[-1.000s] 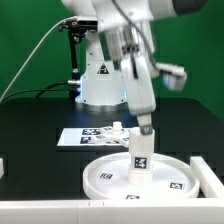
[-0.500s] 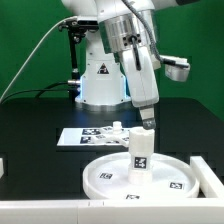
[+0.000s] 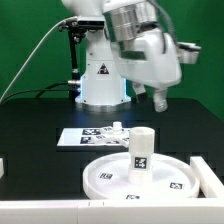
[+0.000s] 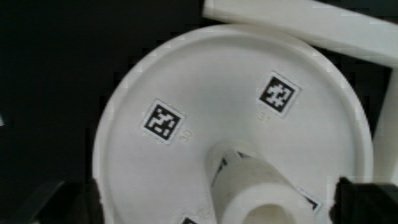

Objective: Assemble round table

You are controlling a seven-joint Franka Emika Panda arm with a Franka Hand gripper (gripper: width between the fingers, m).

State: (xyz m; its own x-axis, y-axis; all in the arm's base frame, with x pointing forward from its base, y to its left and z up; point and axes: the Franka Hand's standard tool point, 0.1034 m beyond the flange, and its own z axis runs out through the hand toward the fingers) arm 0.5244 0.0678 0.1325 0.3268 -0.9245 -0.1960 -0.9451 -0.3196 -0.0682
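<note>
The large round disc [image 3: 100, 176] lies flat at the front of the black table. The short cylindrical post [image 3: 142, 150] stands upright at its middle, tags on its side. My gripper [image 3: 160, 102] is open and empty, raised above the post and off toward the exterior view's right, apart from it. In the wrist view the disc [image 4: 205, 85] with two tags fills the frame, the post's top [image 4: 263, 192] shows between my spread fingers [image 4: 366, 196], and my gripper [image 4: 214, 205] holds nothing. A small white part, perhaps the cross-shaped foot [image 3: 117, 128], sits behind the disc.
The marker board [image 3: 85, 136] lies behind the disc. A white block [image 3: 211, 172] stands at the exterior view's right of the disc and also shows in the wrist view [image 4: 294, 25]. Another white piece [image 3: 3, 165] sits at the left edge. The robot base [image 3: 100, 80] is at the back.
My gripper has let go of the post and risen up and toward the exterior view's right. The post stays upright on the disc.
</note>
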